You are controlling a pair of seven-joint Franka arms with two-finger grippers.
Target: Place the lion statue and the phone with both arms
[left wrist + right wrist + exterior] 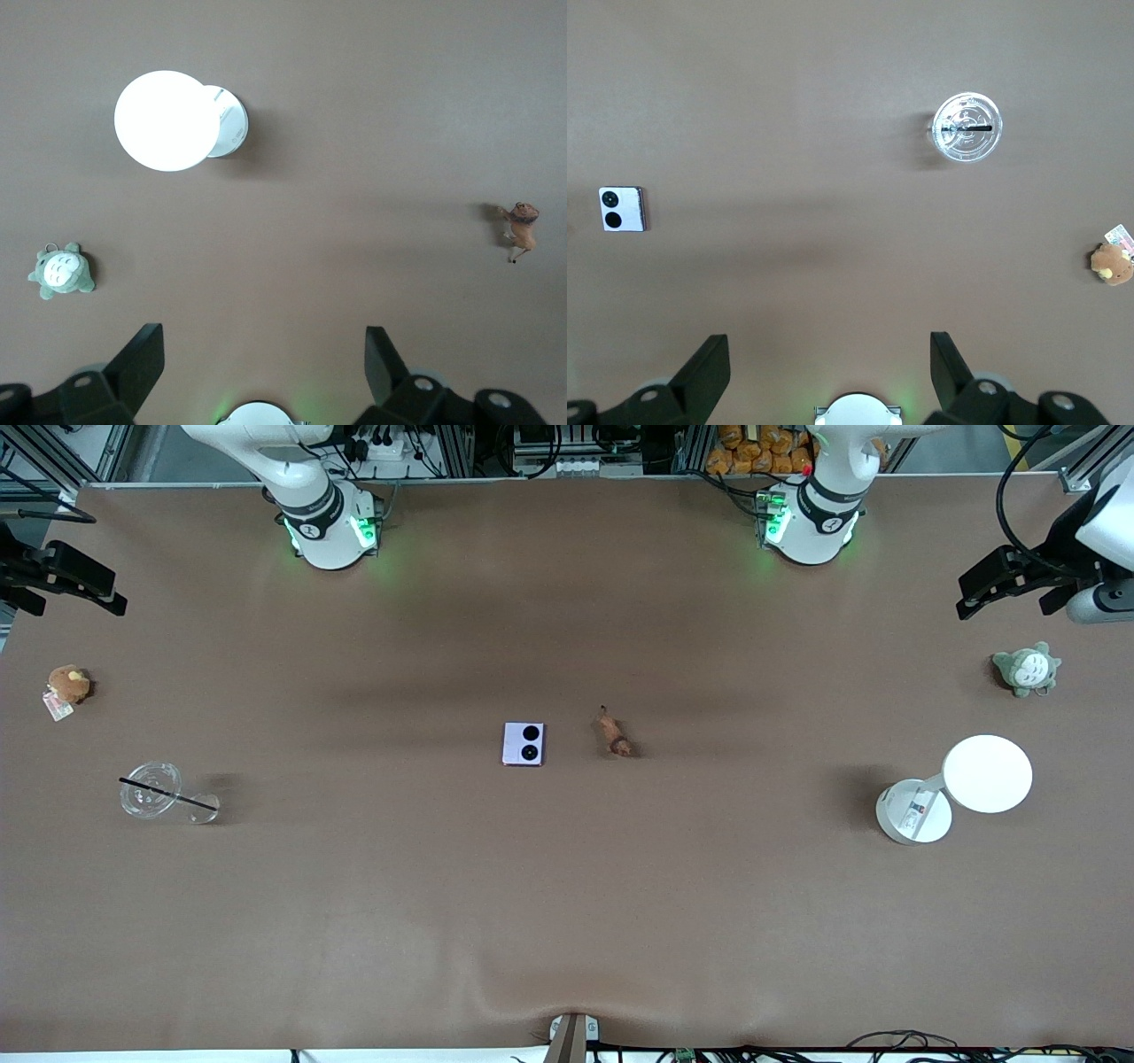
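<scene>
A wide table covered in matte brown sheet [567,886] carries a lilac-pink square folded phone [524,744] at its middle, with a tiny reddish-brown lion statue [613,735] just beside it toward the left arm's end. Toward that end lie a white round-headed desk lamp [957,788] and a grey-green plush toy [1026,670]. Toward the right arm's end lie a clear plastic cup with a black straw [159,793] and a round brown plush toy with a tag [66,688].

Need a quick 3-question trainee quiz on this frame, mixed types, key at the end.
1. True or false: the phone lies with its two black lenses facing up.
2. Which object lies beside the phone, toward the left arm's end of the table? A) brown plush B) lion statue C) clear cup
3. Fill in: the left gripper and right gripper both have their fingers ____ and hold nothing.

Key: 1 true; 2 B; 3 open. Both grippers hang high over the table, one at each end, the left near the grey-green plush and white lamp.
</scene>
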